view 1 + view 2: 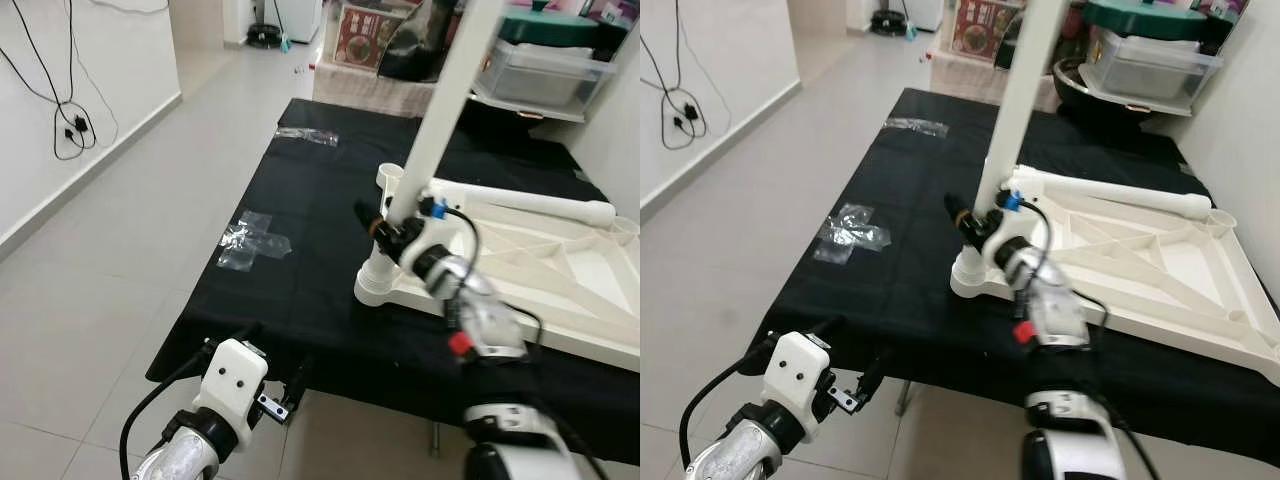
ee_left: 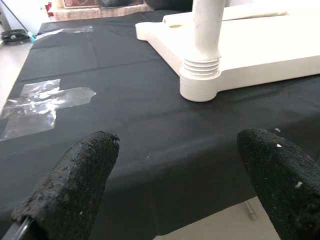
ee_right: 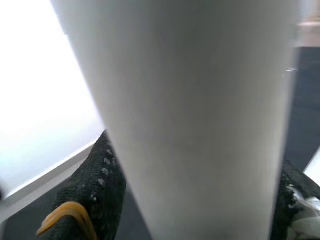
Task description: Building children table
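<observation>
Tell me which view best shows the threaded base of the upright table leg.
The left wrist view: the upright leg ends in ridged threads sitting in the tabletop's corner socket, unobstructed. In both eye views the right gripper around the leg partly covers that joint. The right wrist view shows the leg's plain shaft between the fingers.

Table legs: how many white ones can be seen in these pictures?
2. One leg stands upright in the tabletop's near corner socket, gripped by the right gripper. The other leg lies flat along its far edge. More may be hidden.
</observation>
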